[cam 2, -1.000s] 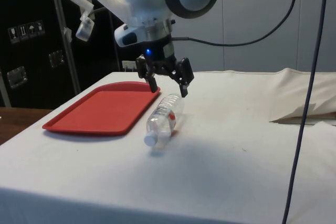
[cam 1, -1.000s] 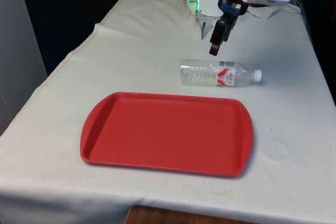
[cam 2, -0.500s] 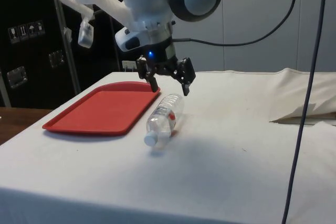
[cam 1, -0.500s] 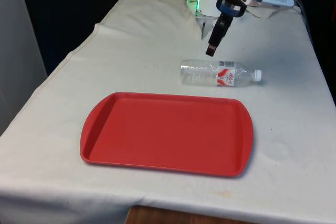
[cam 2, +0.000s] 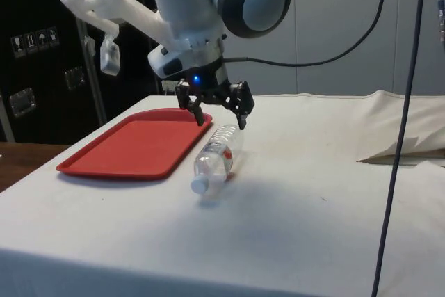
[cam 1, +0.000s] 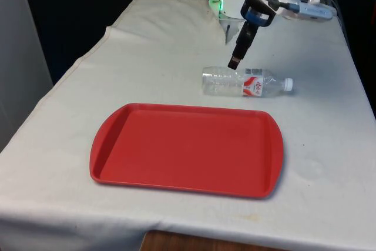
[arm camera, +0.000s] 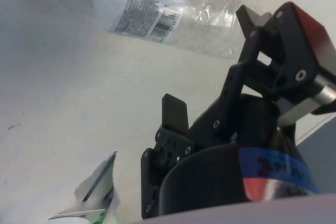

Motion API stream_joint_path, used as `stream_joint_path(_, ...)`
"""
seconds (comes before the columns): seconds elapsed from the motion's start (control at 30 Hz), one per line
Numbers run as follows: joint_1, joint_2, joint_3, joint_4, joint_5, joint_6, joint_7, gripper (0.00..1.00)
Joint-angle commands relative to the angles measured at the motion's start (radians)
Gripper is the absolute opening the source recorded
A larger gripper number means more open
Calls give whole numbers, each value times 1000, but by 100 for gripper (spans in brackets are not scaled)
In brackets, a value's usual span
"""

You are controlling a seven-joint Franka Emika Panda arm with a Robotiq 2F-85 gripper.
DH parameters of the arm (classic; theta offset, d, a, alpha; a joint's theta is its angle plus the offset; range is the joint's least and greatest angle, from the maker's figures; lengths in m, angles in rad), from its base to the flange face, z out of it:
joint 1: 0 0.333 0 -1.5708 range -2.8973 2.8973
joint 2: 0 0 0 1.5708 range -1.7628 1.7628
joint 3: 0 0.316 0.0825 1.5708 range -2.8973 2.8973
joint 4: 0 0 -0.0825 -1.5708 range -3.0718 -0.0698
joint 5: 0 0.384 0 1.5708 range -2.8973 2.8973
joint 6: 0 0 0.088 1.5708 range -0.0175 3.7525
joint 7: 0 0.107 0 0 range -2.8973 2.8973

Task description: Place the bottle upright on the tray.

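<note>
**Hovering over the fallen bottle**

Hanging above the white cloth, my claw sits just over the bottle, near its base end. My two fingers are spread wide apart with nothing between them, and they touch nothing. In the side view one fingertip is on the tray's side of the bottle and the other on the far side.

The bottle lies on its side on the tablecloth, clear plastic with a red and white label and a white cap. It rests beside the tray's far long edge, toward that edge's corner on the front view's right, apart from the rim.

The red tray lies flat nearer the table's near edge.
</note>
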Motion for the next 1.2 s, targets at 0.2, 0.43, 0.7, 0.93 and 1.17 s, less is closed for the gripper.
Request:
stream_joint_path(0.2,3,26,5,19,-28,-1,1,100)
stream_joint_path(0.43,13,62,8,54,-78,-22,22,100)
stream_joint_path(0.7,13,70,32,68,-89,-46,38,100)
stream_joint_path(0.93,17,72,45,75,-94,-67,53,100)
stream_joint_path(1.17,9,70,72,78,-99,-88,70,100)
